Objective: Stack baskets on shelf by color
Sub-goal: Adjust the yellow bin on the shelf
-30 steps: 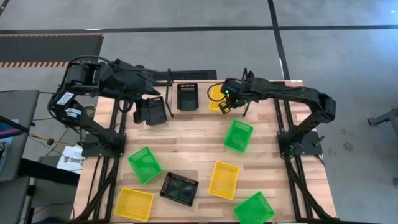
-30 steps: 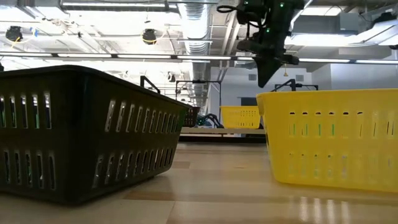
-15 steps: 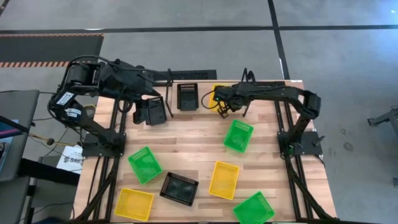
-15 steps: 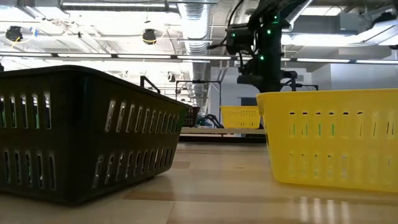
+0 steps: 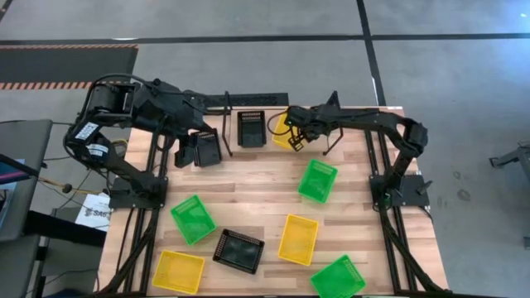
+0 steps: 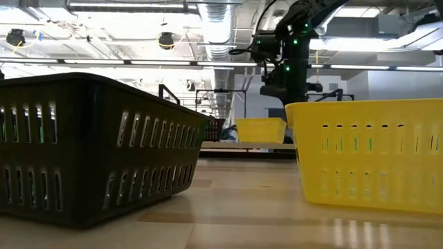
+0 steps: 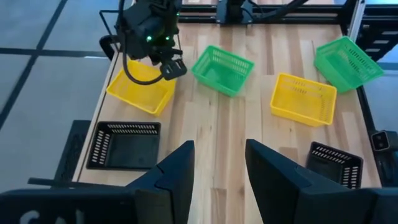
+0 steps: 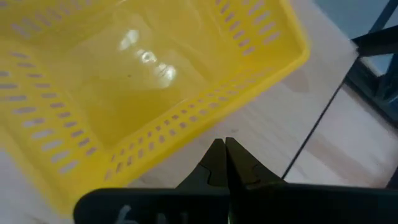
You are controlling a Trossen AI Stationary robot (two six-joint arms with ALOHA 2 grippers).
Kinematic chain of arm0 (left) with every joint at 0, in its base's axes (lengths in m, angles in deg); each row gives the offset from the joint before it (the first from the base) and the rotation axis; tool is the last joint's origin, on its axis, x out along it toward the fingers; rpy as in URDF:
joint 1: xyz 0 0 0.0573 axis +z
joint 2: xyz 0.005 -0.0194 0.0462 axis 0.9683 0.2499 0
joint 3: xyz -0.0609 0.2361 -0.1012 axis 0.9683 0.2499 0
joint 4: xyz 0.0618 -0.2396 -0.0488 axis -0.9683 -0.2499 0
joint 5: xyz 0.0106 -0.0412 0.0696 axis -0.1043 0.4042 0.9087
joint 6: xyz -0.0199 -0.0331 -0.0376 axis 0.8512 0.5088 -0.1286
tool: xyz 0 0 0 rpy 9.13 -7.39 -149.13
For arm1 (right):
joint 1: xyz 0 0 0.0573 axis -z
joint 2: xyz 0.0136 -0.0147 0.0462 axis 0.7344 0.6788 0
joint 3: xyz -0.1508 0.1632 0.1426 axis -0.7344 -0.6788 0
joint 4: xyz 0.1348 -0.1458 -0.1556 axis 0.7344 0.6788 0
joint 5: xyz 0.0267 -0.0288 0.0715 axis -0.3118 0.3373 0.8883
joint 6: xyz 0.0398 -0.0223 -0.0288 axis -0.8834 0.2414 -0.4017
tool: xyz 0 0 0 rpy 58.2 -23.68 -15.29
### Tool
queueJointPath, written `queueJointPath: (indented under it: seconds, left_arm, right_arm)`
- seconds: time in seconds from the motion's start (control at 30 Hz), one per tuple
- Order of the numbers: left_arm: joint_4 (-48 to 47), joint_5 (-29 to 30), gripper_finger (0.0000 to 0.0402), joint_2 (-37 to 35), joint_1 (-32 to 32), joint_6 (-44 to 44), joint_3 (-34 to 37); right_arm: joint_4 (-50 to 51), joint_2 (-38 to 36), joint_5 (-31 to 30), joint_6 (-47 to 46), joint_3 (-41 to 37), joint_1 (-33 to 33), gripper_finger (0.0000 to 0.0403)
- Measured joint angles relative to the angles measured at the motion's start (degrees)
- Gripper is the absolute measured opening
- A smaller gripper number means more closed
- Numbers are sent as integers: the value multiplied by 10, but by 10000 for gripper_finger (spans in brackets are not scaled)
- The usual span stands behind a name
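Right gripper (image 8: 225, 146), pinched shut and empty, is held just beside the yellow basket (image 5: 284, 130), at its three o'clock.

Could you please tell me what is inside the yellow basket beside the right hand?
Nothing: the yellow basket shows only its bare glossy floor. The shut right hand stays outside its rim.
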Motion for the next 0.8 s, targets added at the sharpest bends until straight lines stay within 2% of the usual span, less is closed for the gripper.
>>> queueJointPath:
  seconds: [0.2, 0.53, 0.67, 0.8]
  left_arm:
    - [0, 4, 132, 0, 0, -3, 0]
    - [2, 6, 132, 0, 0, 0, 0]
    - [2, 6, 132, 0, 0, 1, 0]
    - [1, 2, 132, 0, 0, -6, 0]
  right_arm:
    - [24, -2, 0, 8, 30, -13, 0]
    - [61, -3, -14, 139, 197, -72, 4]
    - [61, -3, 3, 164, 248, -51, 26]
    - [61, -3, 55, 166, 267, -20, 63]
